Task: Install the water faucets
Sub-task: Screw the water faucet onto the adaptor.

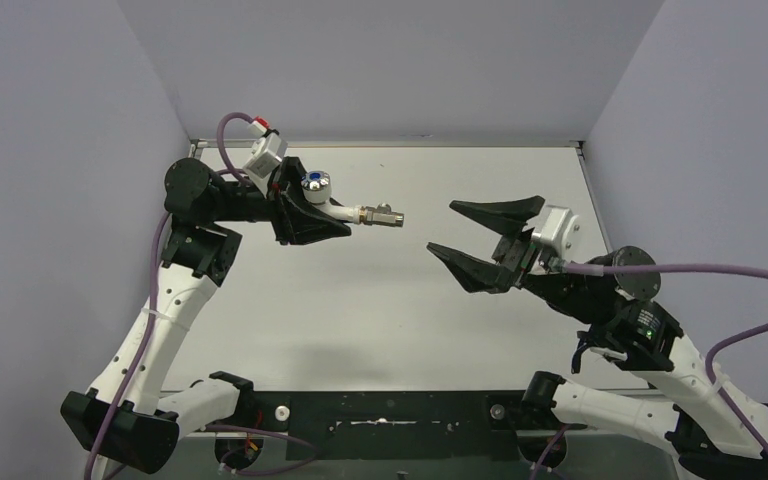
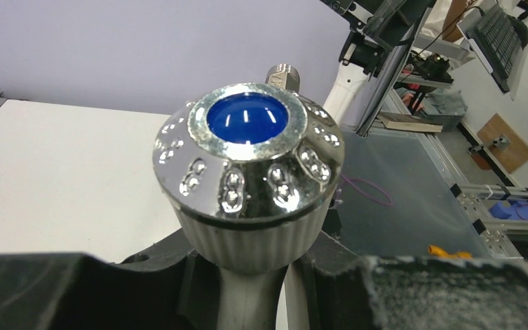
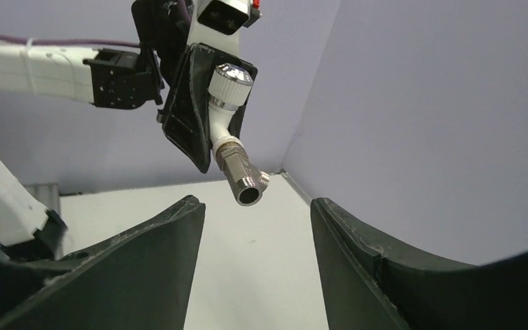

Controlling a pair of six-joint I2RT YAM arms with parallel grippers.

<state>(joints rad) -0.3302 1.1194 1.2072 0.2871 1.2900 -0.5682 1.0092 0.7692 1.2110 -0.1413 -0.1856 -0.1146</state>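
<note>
The water faucet [image 1: 340,211] hangs above the table's back left, with my left gripper [image 1: 312,216] shut on its white body. Its chrome knob with a blue dot [image 1: 314,183] faces up, and the threaded metal fitting [image 1: 381,215] sticks out to the right. The left wrist view is filled by the knob [image 2: 247,161], with the left gripper [image 2: 265,292] clamped on the white stem below it. My right gripper [image 1: 441,227] is open and empty, a short way right of the fitting. In the right wrist view the fitting [image 3: 245,180] points its open end between the right gripper [image 3: 256,206] fingers.
Grey walls [image 1: 80,150] close the white table [image 1: 360,310] on the left, back and right. Purple cables [image 1: 720,270] trail from both wrists. A black mounting rail [image 1: 380,410] with both arm bases runs along the near edge.
</note>
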